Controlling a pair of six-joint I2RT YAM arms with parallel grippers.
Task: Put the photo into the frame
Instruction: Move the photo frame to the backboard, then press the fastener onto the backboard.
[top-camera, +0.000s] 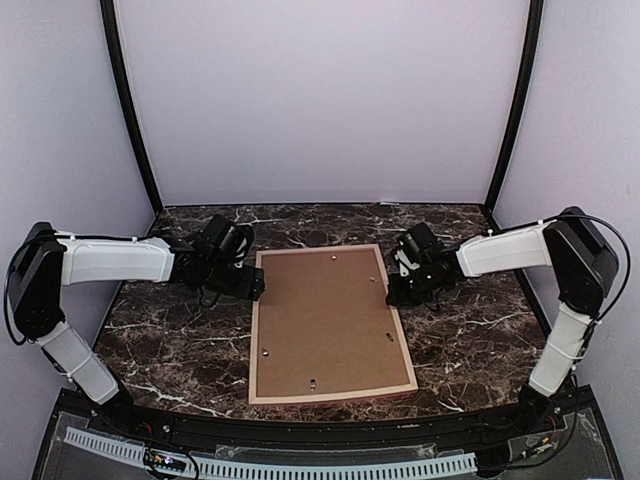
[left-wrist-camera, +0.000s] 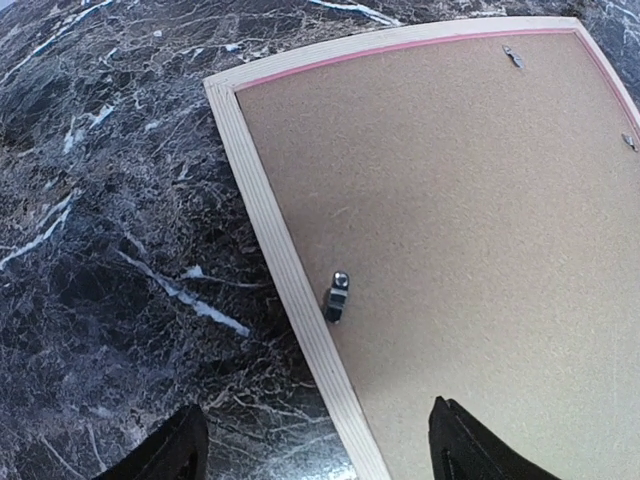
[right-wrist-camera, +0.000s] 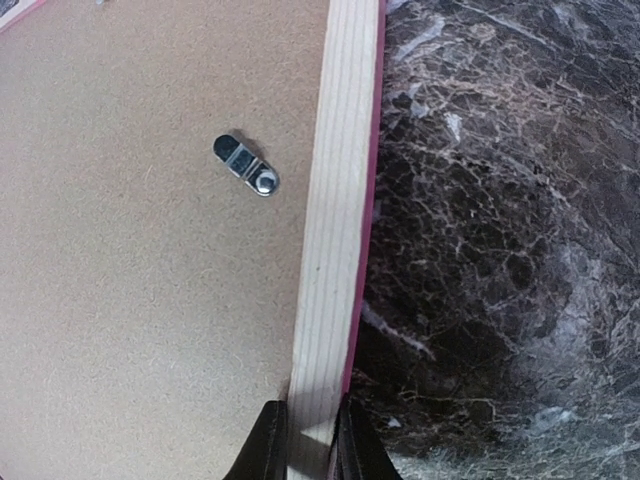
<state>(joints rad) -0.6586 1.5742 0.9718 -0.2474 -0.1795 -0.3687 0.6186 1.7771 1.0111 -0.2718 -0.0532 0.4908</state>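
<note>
The frame (top-camera: 254, 345) lies face down in the middle of the table, pale wood back up, a pink edge showing along its rails (left-wrist-camera: 270, 240). A brown backing panel (top-camera: 325, 320) fills it. The photo is hidden or out of view. My left gripper (top-camera: 252, 283) is open at the frame's left rail, its fingertips (left-wrist-camera: 170, 450) wide apart, one over the marble and the other over the panel. My right gripper (right-wrist-camera: 312, 445) is shut on the frame's right rail (right-wrist-camera: 335, 180), one finger against each side of the wood.
Small metal turn clips (left-wrist-camera: 336, 297) (right-wrist-camera: 247, 165) sit on the backing panel near the rails. Dark marble tabletop (top-camera: 180, 340) surrounds the frame. Grey walls close off the back and sides.
</note>
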